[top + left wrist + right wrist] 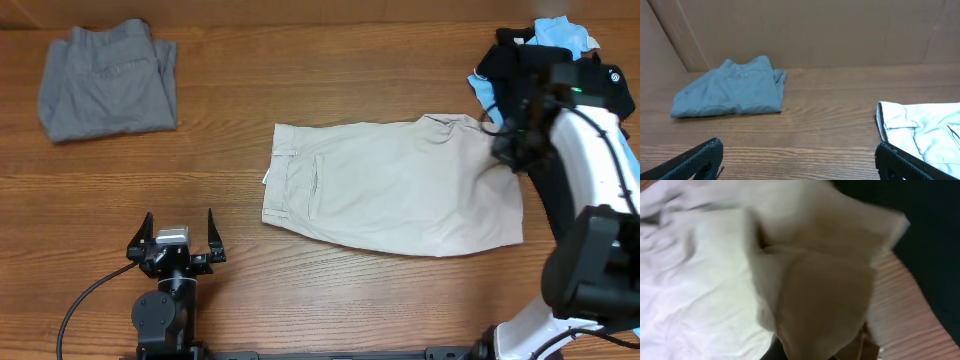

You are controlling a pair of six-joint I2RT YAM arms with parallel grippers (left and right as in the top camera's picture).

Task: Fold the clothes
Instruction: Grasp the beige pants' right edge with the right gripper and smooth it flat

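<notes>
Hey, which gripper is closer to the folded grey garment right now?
Left. The left gripper hangs open toward the table's near edge, apart from the grey garment at the far left. The right gripper is across the table, at the beige shorts' right end.

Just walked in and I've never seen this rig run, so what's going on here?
The right gripper is at the top right corner of the beige shorts spread on the table; bunched cloth hides its fingers in the wrist view, so a grasp is unconfirmed. The left gripper sits open near the front edge, holding nothing. A grey garment lies folded far left; a black and blue pile sits far right.
</notes>
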